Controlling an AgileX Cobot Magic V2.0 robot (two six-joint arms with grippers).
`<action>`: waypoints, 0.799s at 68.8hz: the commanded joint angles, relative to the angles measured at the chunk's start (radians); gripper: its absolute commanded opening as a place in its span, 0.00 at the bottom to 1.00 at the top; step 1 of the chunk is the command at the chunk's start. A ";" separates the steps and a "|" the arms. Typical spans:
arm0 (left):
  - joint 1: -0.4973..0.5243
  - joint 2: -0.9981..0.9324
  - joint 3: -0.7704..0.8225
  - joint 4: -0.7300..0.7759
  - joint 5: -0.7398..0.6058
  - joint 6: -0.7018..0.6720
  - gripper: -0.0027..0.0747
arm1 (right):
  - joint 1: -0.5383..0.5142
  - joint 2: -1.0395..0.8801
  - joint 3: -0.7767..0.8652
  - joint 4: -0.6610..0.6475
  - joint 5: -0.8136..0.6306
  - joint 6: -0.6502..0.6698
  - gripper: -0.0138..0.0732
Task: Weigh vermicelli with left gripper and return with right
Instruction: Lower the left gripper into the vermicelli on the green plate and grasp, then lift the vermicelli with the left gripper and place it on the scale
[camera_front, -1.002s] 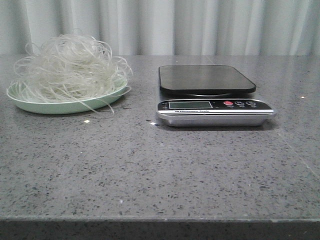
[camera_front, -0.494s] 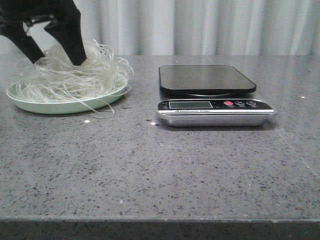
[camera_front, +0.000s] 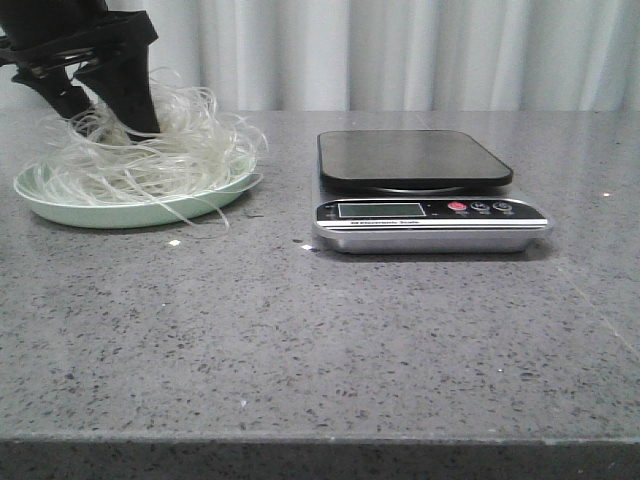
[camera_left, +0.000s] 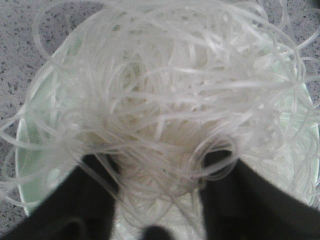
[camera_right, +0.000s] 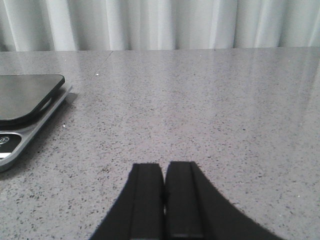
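The vermicelli (camera_front: 185, 150) is a fluffy whitish tangle heaped on a pale green plate (camera_front: 130, 213) at the back left of the table. My left gripper (camera_front: 108, 118), a black claw, reaches down into the top of the heap. In the left wrist view its dark fingers (camera_left: 95, 190) are partly closed round a dense bunch of vermicelli (camera_left: 170, 90) over the plate (camera_left: 35, 150). The heap still rests on the plate. My right gripper (camera_right: 164, 167) is shut and empty, low over bare table to the right of the scale; it does not show in the front view.
A digital kitchen scale (camera_front: 415, 160) with a black weighing platform and a silver front panel stands right of the plate; its display (camera_front: 380, 211) faces me. Its corner shows in the right wrist view (camera_right: 25, 95). Grey speckled tabletop; white curtain behind.
My left gripper came down from above into the vermicelli, and its fingers have since drawn closer together round a bunch of strands. The scale has not moved.
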 joint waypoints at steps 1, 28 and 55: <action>-0.007 -0.039 -0.030 -0.028 -0.005 0.000 0.20 | -0.001 -0.017 -0.007 0.005 -0.077 -0.002 0.33; -0.007 -0.048 -0.101 -0.007 0.024 0.000 0.22 | -0.001 -0.017 -0.007 0.005 -0.077 -0.002 0.33; -0.021 -0.143 -0.365 -0.014 0.057 0.000 0.22 | -0.001 -0.017 -0.007 0.005 -0.077 -0.002 0.33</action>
